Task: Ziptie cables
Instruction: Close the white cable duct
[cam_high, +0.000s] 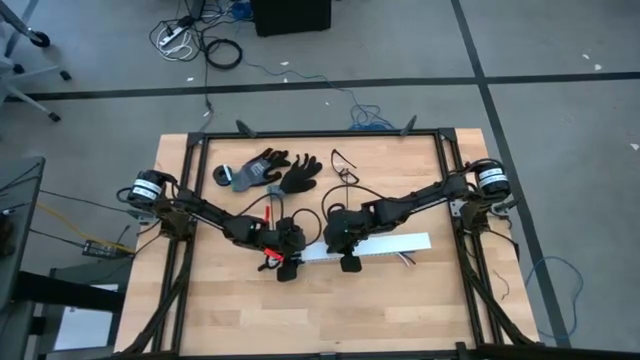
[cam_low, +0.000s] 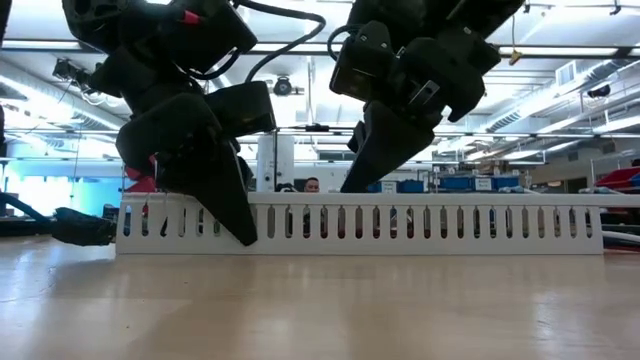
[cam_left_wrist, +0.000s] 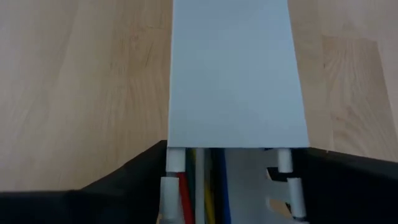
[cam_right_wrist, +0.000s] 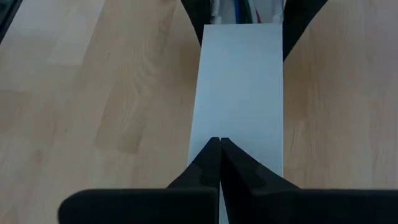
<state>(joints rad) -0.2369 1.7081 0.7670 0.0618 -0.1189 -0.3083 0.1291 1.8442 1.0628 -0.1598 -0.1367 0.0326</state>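
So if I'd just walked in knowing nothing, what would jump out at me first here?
Probably the two dark arms meeting over a long white slotted plastic channel near the middle of the wooden table. The left gripper straddles the channel's end with fingers apart, where thin red, yellow and blue wires show inside. The right gripper rests its shut fingers on the flat white cover, and a pair of grey-and-black gloves lies behind.

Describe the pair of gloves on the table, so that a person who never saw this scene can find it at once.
Look at the wooden table from above and go to its far edge, on the left arm's side. There the gloves lie flat, one grey and one black, beside each other. The thin black cord loops next to them, and the white slotted duct lies nearer the middle.
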